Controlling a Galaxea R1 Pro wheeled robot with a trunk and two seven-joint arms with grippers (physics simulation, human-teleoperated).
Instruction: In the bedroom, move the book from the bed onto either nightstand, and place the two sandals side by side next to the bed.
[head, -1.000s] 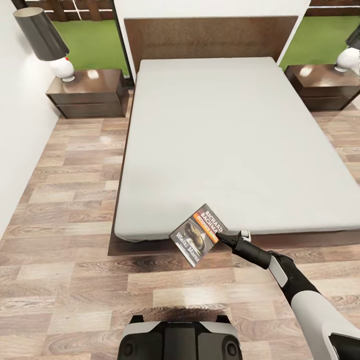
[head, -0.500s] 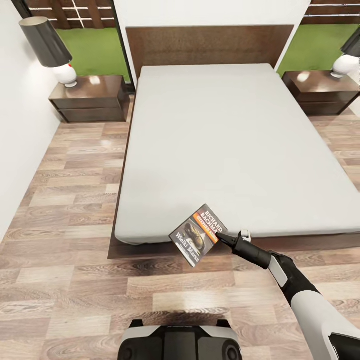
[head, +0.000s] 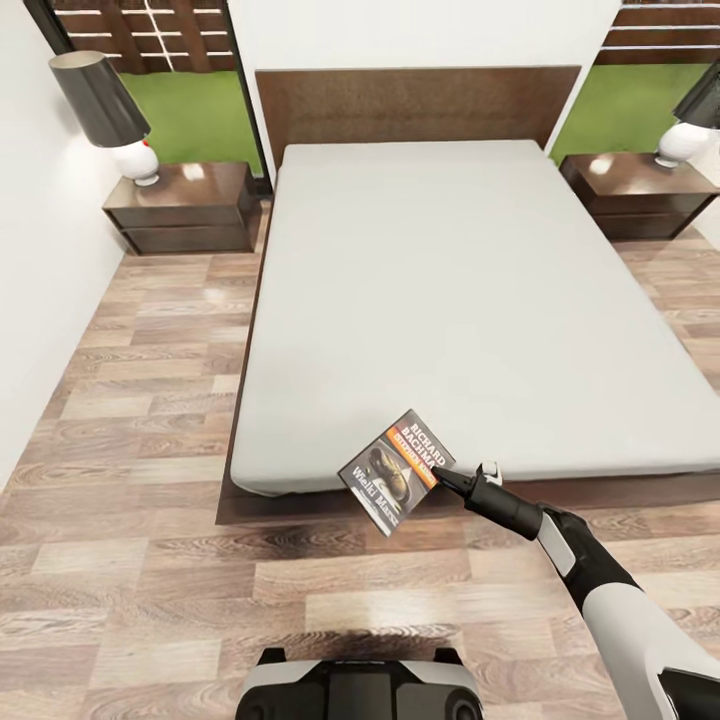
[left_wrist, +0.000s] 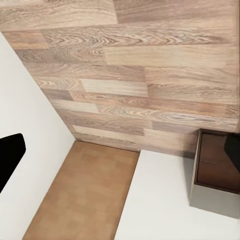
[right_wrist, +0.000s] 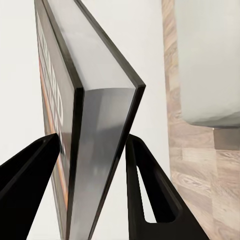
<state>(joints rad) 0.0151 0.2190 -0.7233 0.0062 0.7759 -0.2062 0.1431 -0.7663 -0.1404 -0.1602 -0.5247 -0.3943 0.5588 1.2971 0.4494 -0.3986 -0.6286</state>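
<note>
Right claw (head: 445, 481) is clamped on the book (head: 396, 470), held off the bed's (head: 470, 300) near edge (halfway there), nightstand (head: 185, 208) drop and sandals not yet done.

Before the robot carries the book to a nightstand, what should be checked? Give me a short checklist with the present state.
1. Right pincer closed on the thick dark hardcover book with an orange band: ok.
2. Book lifted off the light-grey mattress of the bed: ok.
3. Free space on the dark brown two-drawer nightstand beside its white lamp: ok.
4. Wood-plank floor alongside the bed free of obstacles: ok.
5. Left pincer state: open and empty.
</note>
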